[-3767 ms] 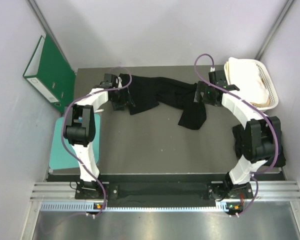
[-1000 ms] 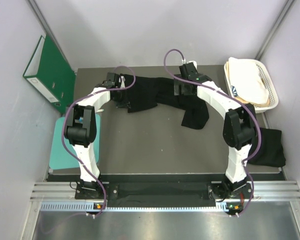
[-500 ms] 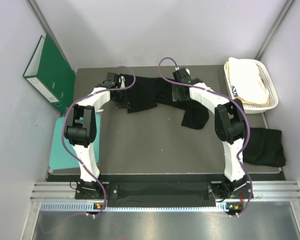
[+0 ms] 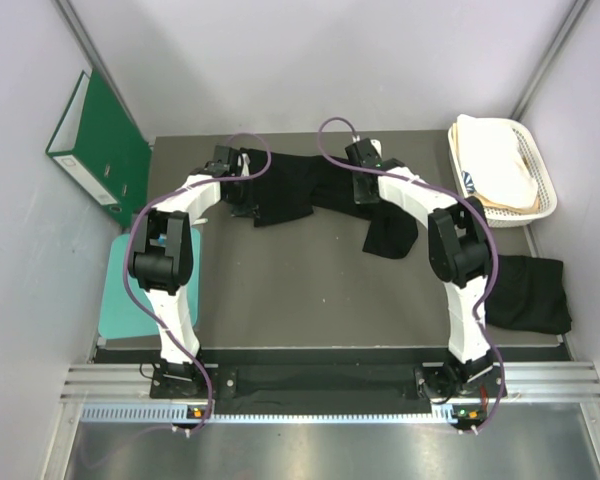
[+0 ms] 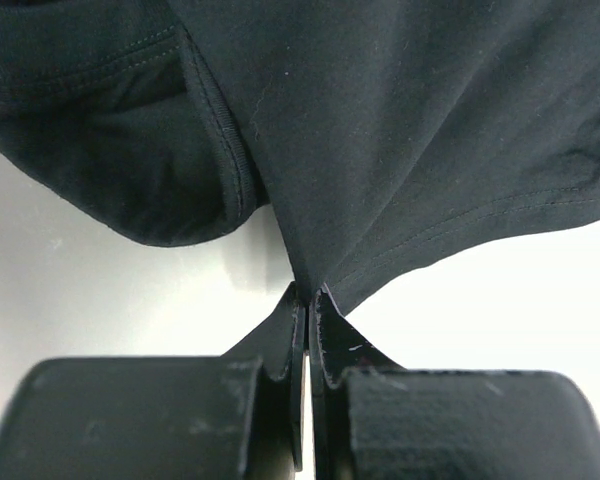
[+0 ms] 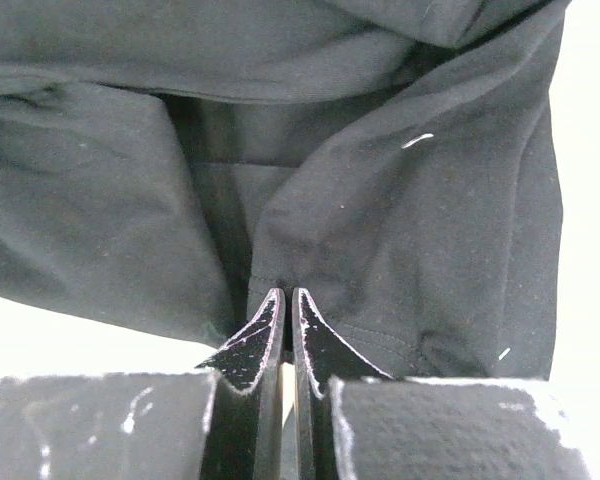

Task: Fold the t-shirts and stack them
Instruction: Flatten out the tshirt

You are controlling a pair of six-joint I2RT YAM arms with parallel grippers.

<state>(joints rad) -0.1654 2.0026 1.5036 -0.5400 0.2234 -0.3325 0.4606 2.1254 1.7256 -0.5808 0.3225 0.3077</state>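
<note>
Left gripper [image 5: 308, 292] clamps the t-shirt and right gripper [image 6: 284, 295] is shut over it; basket [image 4: 551, 196] right of the latter, binder [image 4: 105, 150] left of the former.

**Count of items, located from the table [image 4: 280, 290]**

- Black t-shirts: two. The far t-shirt [image 4: 300, 190] lies along the table's far edge, and the side t-shirt [image 4: 532, 292] lies at its right edge.
- Robot arms: two. The left arm [image 4: 165, 250] and the right arm [image 4: 460, 250] are both mounted at the near edge.
- Two-finger grippers: two, the left gripper [image 5: 307, 300] and the right gripper [image 6: 285, 300].
- Purple cables: two, one on each arm.
- White plastic basket [image 4: 540, 190]: one, at the far right corner.
- Cream-white cloth [image 4: 490, 155]: one, in the basket.
- Green ring binder [image 4: 95, 140]: one, beyond the far left corner.
- Teal mat [image 4: 115, 295]: one, at the left edge.
</note>
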